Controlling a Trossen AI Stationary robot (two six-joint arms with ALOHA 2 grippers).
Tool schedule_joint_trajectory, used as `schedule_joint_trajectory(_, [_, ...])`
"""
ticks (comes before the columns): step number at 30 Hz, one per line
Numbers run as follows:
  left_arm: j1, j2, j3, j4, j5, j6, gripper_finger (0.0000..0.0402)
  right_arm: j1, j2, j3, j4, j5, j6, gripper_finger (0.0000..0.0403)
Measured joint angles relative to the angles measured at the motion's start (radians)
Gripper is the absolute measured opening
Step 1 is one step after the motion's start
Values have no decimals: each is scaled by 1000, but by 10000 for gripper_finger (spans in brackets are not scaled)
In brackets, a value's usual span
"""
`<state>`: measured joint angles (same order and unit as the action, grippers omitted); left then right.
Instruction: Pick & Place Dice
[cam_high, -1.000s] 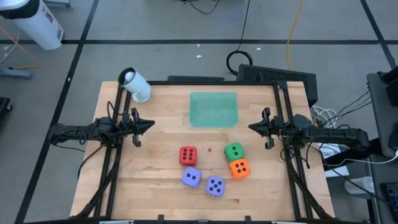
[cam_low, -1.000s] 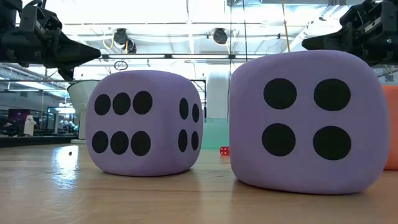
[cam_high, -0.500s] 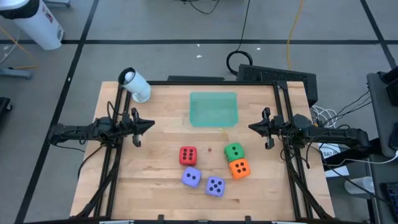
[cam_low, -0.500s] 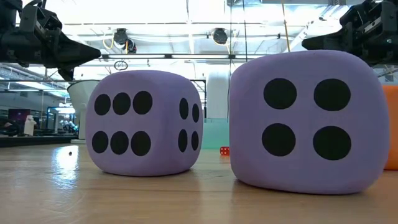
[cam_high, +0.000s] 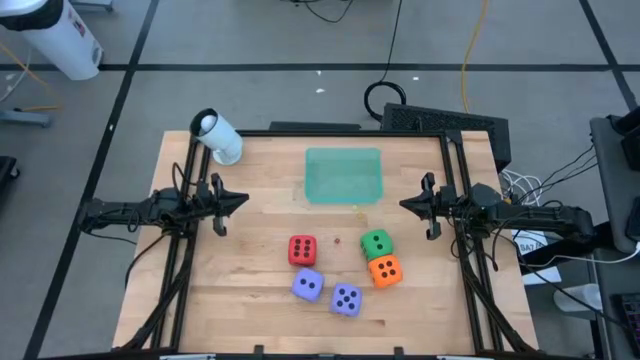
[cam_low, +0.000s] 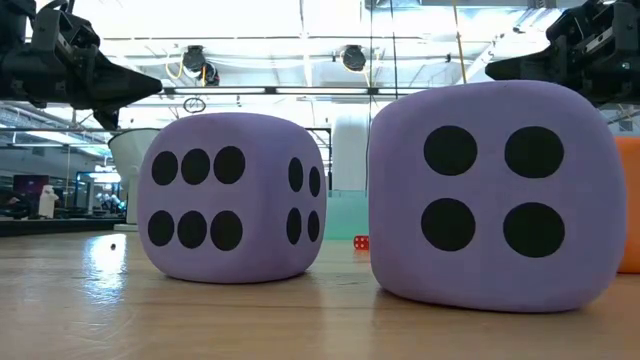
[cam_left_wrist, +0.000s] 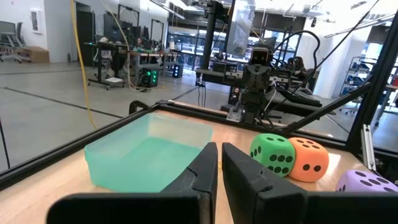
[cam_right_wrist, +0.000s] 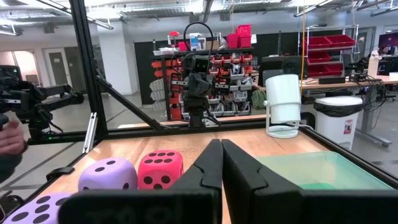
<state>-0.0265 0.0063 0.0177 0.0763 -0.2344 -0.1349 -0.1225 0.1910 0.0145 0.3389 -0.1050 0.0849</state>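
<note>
Both arms wait at the table's edges, nothing picked up. The left gripper (cam_high: 238, 200), fingers pressed together and empty, points inward; the red die (cam_high: 302, 250) lies ahead of it and toward the front edge, with two purple dice (cam_high: 308, 286) (cam_high: 346, 299) beyond. A green tray (cam_high: 344, 174) sits between the arms, toward the back. The green die (cam_high: 376, 243) and orange die (cam_high: 385, 270), touching, lie just ahead of the right gripper (cam_high: 408, 205), likewise clenched and probably the nearer arm for that pair.

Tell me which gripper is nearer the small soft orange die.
Right. The right gripper hangs just above-right of the orange die; the left gripper waits far across the table.
</note>
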Motion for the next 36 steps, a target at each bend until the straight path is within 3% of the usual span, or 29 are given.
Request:
schedule_joint_trajectory(6, [0,0,0,15,-1,28,31,0,-1,0,18,28,-40,0])
schedule_joint_trajectory(11, [0,0,0,33,-57,165,31,0,0,0,40,26,-157,0])
schedule_joint_trajectory(21, [0,0,0,78,-122,307,31,0,0,0,106,26,-150,0])
schedule_joint_trajectory(25, [0,0,10,77,-120,207,31,0,0,-1,175,25,-171,0])
schedule_joint_trajectory(28, [0,1,14,19,-116,97,30,-1,3,-1,255,25,-300,0])
schedule_joint_trajectory(31, [0,8,12,-47,-118,80,30,-1,4,-1,291,28,-387,0])
schedule_joint_trajectory(36, [0,8,12,-17,-152,104,30,0,12,-1,311,27,-273,0])
